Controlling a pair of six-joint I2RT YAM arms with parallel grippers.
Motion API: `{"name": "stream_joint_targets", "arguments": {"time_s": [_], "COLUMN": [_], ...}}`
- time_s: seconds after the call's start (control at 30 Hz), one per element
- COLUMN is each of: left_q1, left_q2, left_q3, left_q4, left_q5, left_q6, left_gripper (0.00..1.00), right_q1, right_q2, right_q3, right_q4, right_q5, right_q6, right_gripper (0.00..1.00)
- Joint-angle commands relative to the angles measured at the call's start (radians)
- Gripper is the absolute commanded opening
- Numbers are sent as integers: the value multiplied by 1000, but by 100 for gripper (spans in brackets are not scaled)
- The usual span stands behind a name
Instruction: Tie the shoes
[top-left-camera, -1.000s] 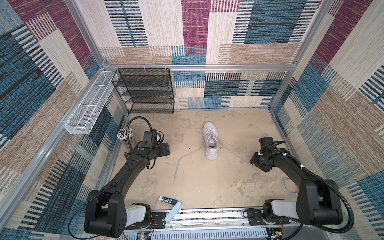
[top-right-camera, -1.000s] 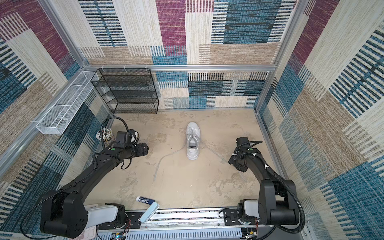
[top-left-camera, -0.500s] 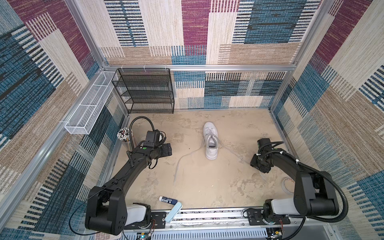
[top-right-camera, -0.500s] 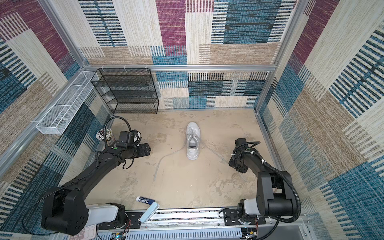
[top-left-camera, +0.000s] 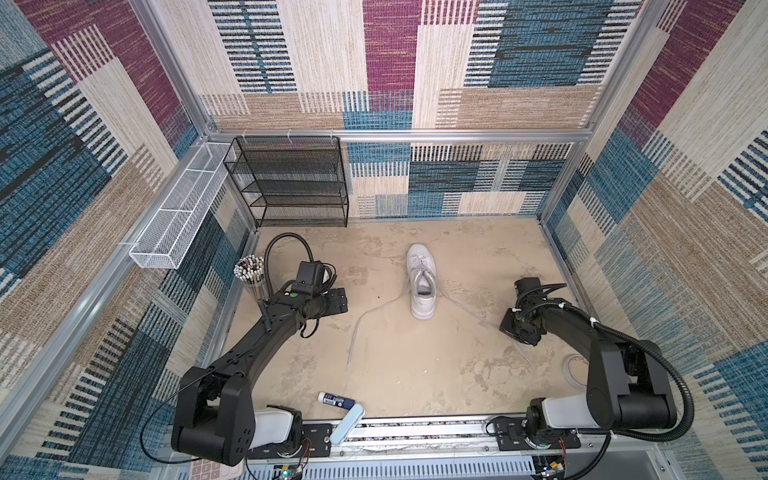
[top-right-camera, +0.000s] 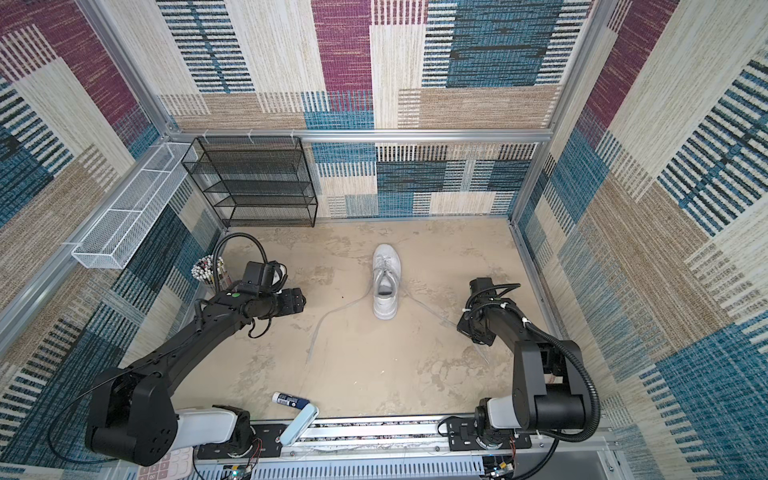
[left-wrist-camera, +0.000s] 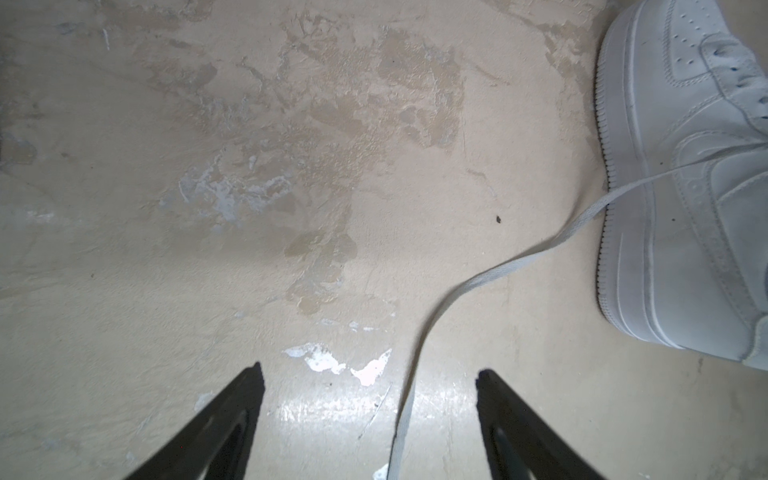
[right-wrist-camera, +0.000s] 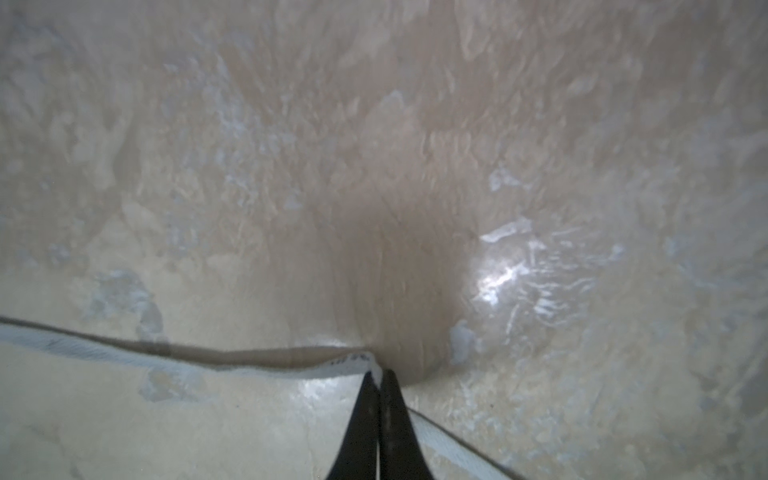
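Note:
A white sneaker (top-left-camera: 422, 282) (top-right-camera: 385, 282) stands on the beige floor in both top views, toe toward the back wall, laces untied. Its left lace (top-left-camera: 360, 328) (left-wrist-camera: 457, 286) trails forward and left. In the left wrist view it passes between the fingers of my open left gripper (top-left-camera: 344, 301) (left-wrist-camera: 370, 370), which hovers to the left of the shoe (left-wrist-camera: 685, 187). The right lace (top-left-camera: 469, 309) (right-wrist-camera: 166, 361) stretches over to my right gripper (top-left-camera: 517, 332) (right-wrist-camera: 379, 372). That gripper points down at the floor and is shut, pinching the lace at its tips.
A black mesh rack (top-left-camera: 291, 183) stands at the back left, with a white wire basket (top-left-camera: 174, 216) on the left wall and a pencil cup (top-left-camera: 249, 270) behind my left arm. A blue tube (top-left-camera: 336, 400) and a pale case (top-left-camera: 347, 424) lie by the front rail. A tape roll (top-left-camera: 575, 368) sits at the right.
My right gripper has closed onto the right lace near the floor. The left gripper has edged a little toward the shoe and stays open.

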Motion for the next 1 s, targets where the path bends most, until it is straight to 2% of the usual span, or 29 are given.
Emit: {"name": "stream_joint_targets", "arguments": {"time_s": [0.0,0.1,0.23,0.4,0.57,0.8,0.87,0.97], "left_q1": [-3,-3,-5,-6,-6,-6,-6,-6], "left_q2": [-18,-31,-38,-38,-4,49,52,57], "left_q3": [10,15,35,50,58,81,77,66], "left_q4": [-10,-15,-40,-45,-45,-70,-70,-79], "left_q5": [28,53,88,118,107,107,117,114], "left_q6": [-28,-29,-24,-21,-30,-48,-55,-49], "left_gripper": [84,83,83,83,83,82,81,81], "right_q1": [1,5,45,164,254,439,488,510], "right_q2": [-74,-156,-182,-158,-22,165,242,387], "right_q3": [57,137,258,397,552,689,760,928], "right_q4": [-7,-21,-34,28,115,282,321,286], "right_q5": [-94,-213,-362,-434,-488,-457,-436,-426], "right_q6": [5,38,95,211,319,481,493,477], "right_gripper": [0,0,0,0,0,0,0,0]}}
